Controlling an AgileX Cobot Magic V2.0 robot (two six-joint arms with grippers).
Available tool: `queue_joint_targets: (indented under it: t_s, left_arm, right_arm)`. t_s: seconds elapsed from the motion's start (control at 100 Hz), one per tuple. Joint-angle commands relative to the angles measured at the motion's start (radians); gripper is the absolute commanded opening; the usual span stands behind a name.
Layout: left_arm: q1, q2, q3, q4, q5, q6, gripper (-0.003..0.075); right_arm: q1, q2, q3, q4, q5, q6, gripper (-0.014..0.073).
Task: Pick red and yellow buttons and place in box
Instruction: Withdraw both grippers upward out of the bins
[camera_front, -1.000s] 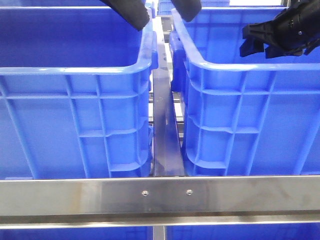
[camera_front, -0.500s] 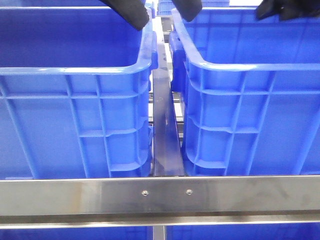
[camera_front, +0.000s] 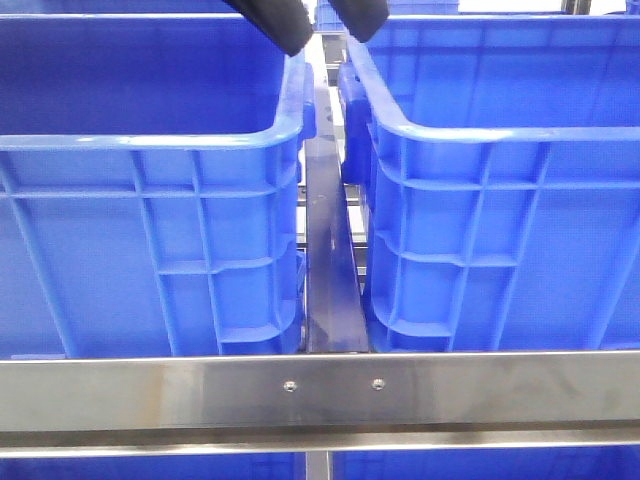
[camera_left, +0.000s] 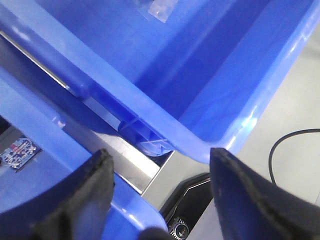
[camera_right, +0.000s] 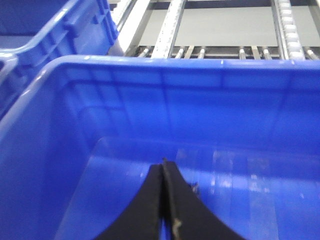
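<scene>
No red or yellow button shows in any view. My left gripper (camera_front: 322, 25) is open and empty, its two black fingers hanging at the top of the front view over the gap between the left blue bin (camera_front: 150, 140) and the right blue bin (camera_front: 480, 130). In the left wrist view the gripper (camera_left: 161, 152) spans both bin rims and the steel rail (camera_left: 125, 155). My right gripper (camera_right: 163, 164) is shut, pads pressed together, over the inside of a blue bin (camera_right: 150, 70). Nothing shows between its pads. It is out of the front view.
A steel frame bar (camera_front: 320, 390) crosses the front. A small circuit board (camera_left: 19, 150) lies in one bin and a clear bag (camera_left: 160, 7) in the other. Roller conveyor rails (camera_right: 170, 25) run behind the bin. A black cable (camera_left: 290, 140) lies beside it.
My right gripper has risen out of the top right of the front view. My left gripper's fingers have moved slightly closer together.
</scene>
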Motion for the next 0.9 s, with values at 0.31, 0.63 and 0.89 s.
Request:
queue_joint_targets:
  t_s: [0.31, 0.63, 0.89]
  left_arm:
    - [-0.004, -0.064, -0.030, 0.025, -0.043, -0.008, 0.0387]
    - [0.203, -0.127, -0.030, 0.044, 0.022, -0.049, 0.0388]
    - [0.410, -0.114, -0.021, 0.044, 0.051, -0.055, 0.0388]
  right_arm:
    - [0.000, -0.468, 0.327, 0.050, 0.025, -0.002, -0.0063]
    - [0.000, -0.618, 0.464, 0.050, 0.010, -0.002, -0.0063]
    - [0.000, -0.618, 0.465, 0.050, 0.011, -0.002, -0.0063]
